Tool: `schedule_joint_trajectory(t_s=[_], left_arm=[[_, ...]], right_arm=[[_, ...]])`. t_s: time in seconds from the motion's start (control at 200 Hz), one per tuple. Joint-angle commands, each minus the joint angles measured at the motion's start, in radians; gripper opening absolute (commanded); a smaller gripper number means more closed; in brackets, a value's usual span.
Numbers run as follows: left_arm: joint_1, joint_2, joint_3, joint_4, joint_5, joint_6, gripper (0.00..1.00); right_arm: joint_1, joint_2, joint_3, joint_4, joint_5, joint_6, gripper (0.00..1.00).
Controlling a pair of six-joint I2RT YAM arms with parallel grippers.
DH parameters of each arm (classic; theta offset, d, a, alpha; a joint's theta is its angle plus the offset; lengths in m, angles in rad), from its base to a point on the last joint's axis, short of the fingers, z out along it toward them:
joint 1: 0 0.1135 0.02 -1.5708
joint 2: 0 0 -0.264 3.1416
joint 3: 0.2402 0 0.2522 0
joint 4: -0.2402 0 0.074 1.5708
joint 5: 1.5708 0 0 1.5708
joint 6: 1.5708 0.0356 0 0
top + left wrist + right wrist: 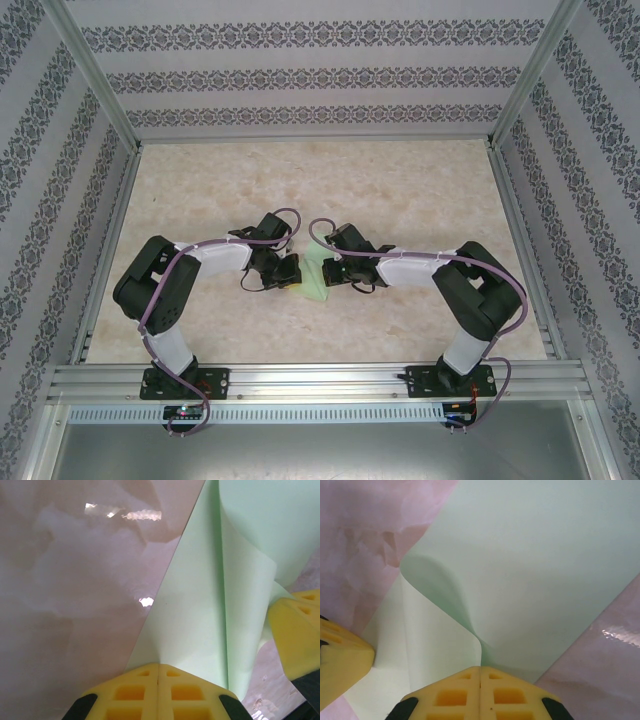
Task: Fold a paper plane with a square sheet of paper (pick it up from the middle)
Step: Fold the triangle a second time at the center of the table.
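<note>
1. The left pincer (158,666) is clamped on the paper (200,610), which fans out ahead of its tips.
2. The right pincer (480,669), just beside it, pinches the paper too, probably bunching the middle to lift it.

A pale, marbled table (400,190) is seen, glossy, with bright glints of light caught on its surface in the left wrist view. It is closed in on three sides by walls (300,60) papered in grey ornamental bands. Silver metal posts (95,75) are seen rising from the far corners. A metal rail (320,378) is laid across the near edge, with a white slotted strip (320,412) just below it.
</note>
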Motion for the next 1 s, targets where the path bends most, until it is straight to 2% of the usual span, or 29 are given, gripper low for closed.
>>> schedule_joint_trajectory(t_s=[0.0,0.704,0.994], left_arm=[[-0.011,0.046,-0.004,-0.048,-0.072,0.016,0.01],[-0.012,0.044,0.003,-0.048,-0.07,0.02,0.01],[-0.011,0.041,0.01,-0.055,-0.079,0.022,0.01]], right_arm=[[-0.002,0.011,0.025,0.016,-0.03,-0.016,0.05],[0.002,0.056,0.031,0.02,-0.027,-0.007,0.05],[0.011,0.016,0.028,-0.009,-0.008,-0.001,0.06]])
